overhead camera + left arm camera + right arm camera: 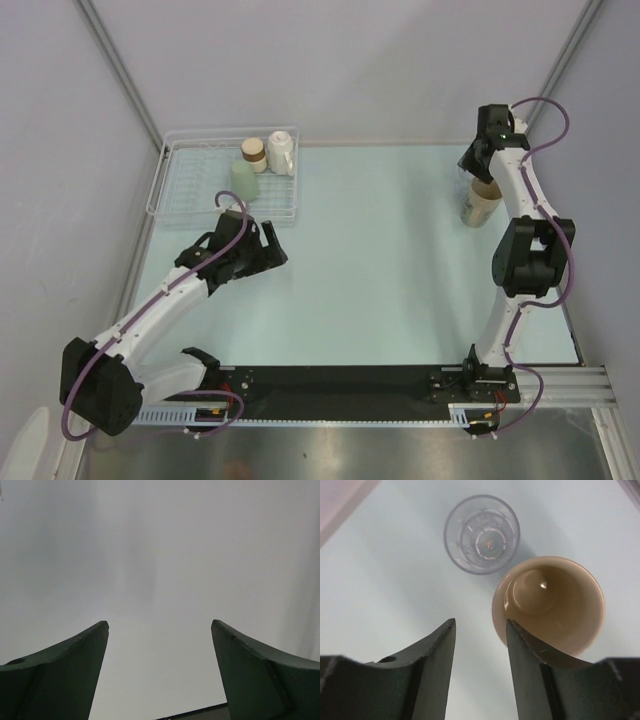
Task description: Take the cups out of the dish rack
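The dish rack stands at the back left. At its back right end it holds a pale green cup, a brown cup and a white cup. My left gripper is open and empty just in front of the rack; the left wrist view shows its gripper with only blank surface between the fingers. A beige cup stands upright on the table at the right. My right gripper hovers over it, open and empty, above the beige cup and a clear glass.
The pale table top is walled by grey panels at the back and left. The black base rail runs along the near edge. The two cups on the right stand close together near the right arm's elbow.
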You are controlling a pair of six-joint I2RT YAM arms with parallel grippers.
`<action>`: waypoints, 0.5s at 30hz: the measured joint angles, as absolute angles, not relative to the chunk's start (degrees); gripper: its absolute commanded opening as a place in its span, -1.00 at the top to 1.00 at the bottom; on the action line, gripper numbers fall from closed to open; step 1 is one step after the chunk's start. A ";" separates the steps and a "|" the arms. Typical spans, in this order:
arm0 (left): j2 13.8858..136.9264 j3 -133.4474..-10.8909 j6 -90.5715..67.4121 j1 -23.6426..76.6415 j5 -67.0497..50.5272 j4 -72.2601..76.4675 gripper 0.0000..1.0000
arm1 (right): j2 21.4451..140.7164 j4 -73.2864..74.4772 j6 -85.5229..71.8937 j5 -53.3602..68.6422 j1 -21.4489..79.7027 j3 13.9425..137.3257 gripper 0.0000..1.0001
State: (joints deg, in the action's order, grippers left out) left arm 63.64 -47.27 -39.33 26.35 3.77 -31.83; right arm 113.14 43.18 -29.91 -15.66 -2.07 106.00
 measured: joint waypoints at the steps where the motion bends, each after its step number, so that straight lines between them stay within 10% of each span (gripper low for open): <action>1: 63.46 -47.29 -39.18 26.35 3.70 -31.83 -0.82 | 112.44 43.46 -29.93 -15.68 -1.89 106.37 -0.04; 15: 63.31 -63.51 -30.20 26.46 15.59 -35.51 -1.00 | 83.33 39.70 -29.12 -19.18 23.24 97.21 -0.58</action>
